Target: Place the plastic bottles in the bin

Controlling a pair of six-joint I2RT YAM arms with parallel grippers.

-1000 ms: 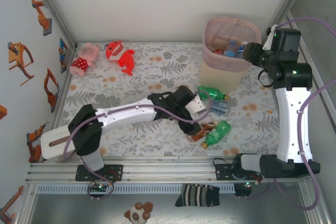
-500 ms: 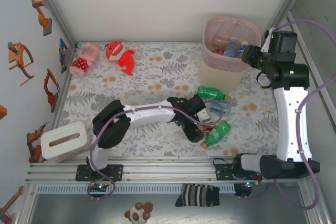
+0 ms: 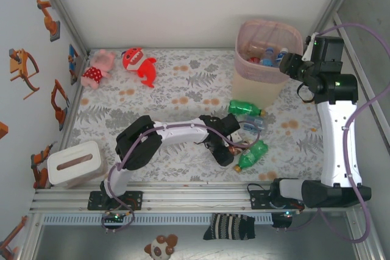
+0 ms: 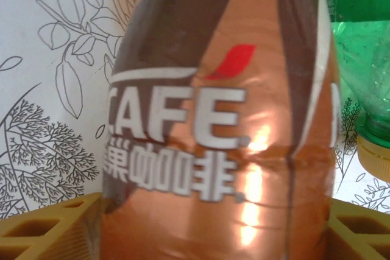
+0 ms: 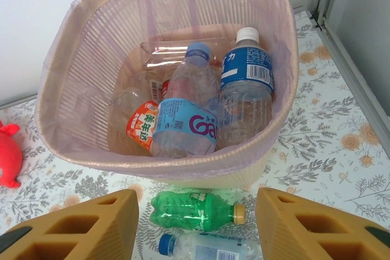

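So the brown coffee bottle (image 4: 213,120) is being bracketed on both sides by the left gripper (image 4: 216,214). Whether it's actually being squeezed can't be told. The right gripper (image 5: 196,202) is being held wide and empty by the bin (image 5: 67,89). Several bottles (image 5: 186,120) are being kept inside, and a green bottle (image 5: 183,211) is lying just beside its base.

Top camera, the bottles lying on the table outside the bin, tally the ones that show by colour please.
Green bottles: 2
Clear bottle with blue label: 1
Brown coffee bottle: 1
Total: 4
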